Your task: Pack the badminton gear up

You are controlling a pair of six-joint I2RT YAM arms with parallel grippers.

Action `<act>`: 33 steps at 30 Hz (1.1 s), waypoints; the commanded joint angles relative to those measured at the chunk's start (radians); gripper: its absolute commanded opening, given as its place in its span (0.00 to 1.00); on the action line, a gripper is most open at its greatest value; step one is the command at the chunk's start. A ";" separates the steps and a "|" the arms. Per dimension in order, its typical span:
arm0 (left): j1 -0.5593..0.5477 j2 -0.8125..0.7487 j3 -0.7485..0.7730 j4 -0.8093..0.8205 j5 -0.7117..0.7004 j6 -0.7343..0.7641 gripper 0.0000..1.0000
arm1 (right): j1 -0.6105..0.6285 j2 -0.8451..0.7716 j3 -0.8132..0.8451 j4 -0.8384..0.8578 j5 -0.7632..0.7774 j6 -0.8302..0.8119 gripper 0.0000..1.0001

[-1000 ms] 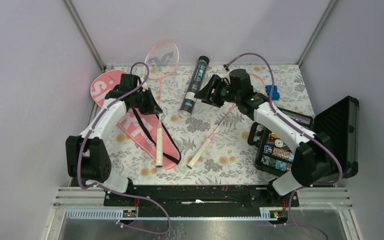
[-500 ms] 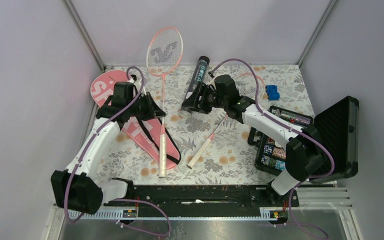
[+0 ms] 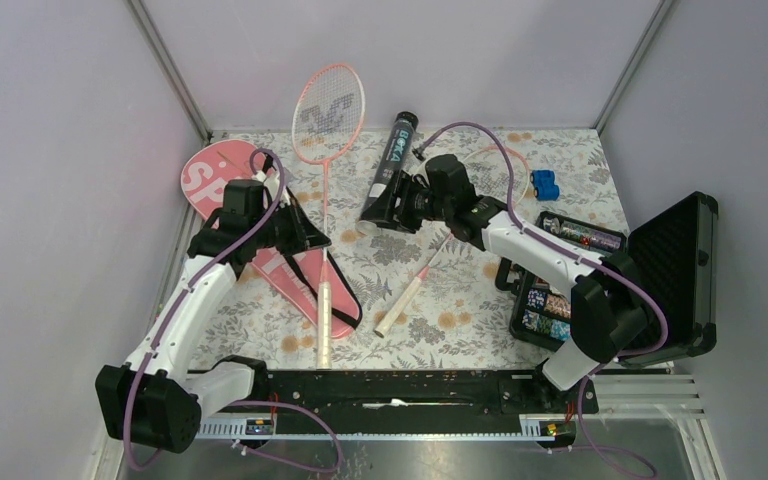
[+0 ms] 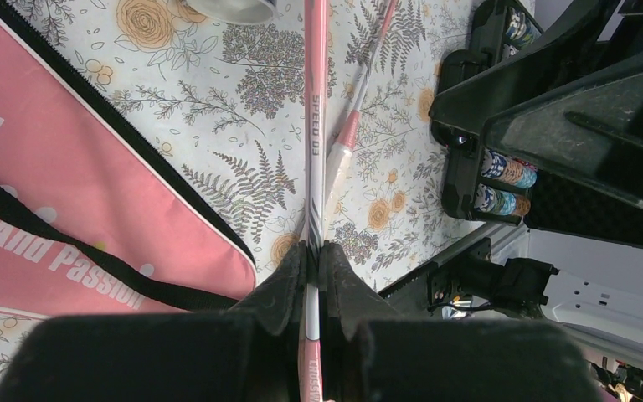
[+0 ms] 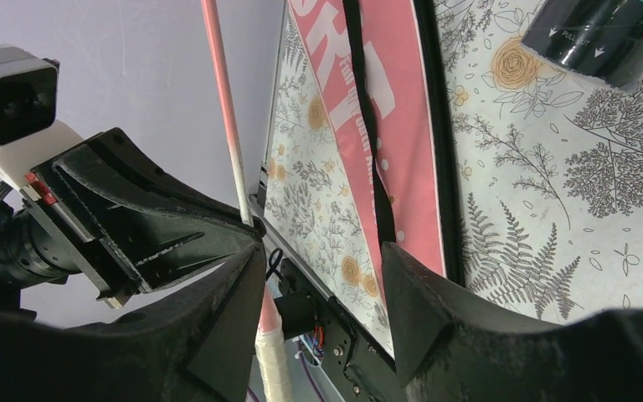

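Note:
My left gripper is shut on the thin shaft of a pink-framed racket. The racket's head is tilted up toward the back wall and its cream handle points to the front. The long pink bag lies flat under and left of it, and also shows in the left wrist view. My right gripper is open and empty high above the near end of the black tube. The second racket lies on the cloth. No shuttlecocks show.
An open black case of patterned rolls stands at the right, its lid upright. A small blue toy sits at the back right. Walls close in the left, back and right sides. The arm bases and rail run along the front.
The left arm swung and pulled the racket toward the front, tilting its head up against the back wall. The right gripper moved left to high above the tube's near end.

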 commanded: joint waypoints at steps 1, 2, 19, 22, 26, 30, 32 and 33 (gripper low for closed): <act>0.003 -0.020 0.029 0.058 0.036 0.016 0.00 | 0.014 -0.027 0.026 0.020 0.007 -0.027 0.60; 0.004 -0.021 0.031 0.056 0.031 0.022 0.00 | 0.014 -0.030 0.027 0.015 0.011 -0.039 0.60; -0.001 -0.103 0.030 0.019 0.012 0.017 0.00 | 0.015 -0.072 0.031 -0.064 0.014 -0.108 0.61; -0.001 -0.106 0.037 0.021 0.017 0.020 0.00 | 0.014 -0.083 0.034 -0.109 0.018 -0.125 0.61; -0.002 -0.115 0.085 -0.089 -0.008 0.075 0.00 | 0.015 -0.091 0.063 -0.130 0.014 -0.142 0.61; -0.001 -0.132 0.076 -0.092 -0.040 0.098 0.00 | 0.015 -0.122 0.065 -0.163 0.057 -0.148 0.61; -0.001 -0.125 0.092 -0.098 -0.033 0.098 0.00 | 0.015 -0.139 0.086 -0.211 0.086 -0.162 0.61; -0.001 -0.125 0.101 -0.104 -0.030 0.098 0.00 | 0.014 -0.144 0.098 -0.236 0.105 -0.167 0.61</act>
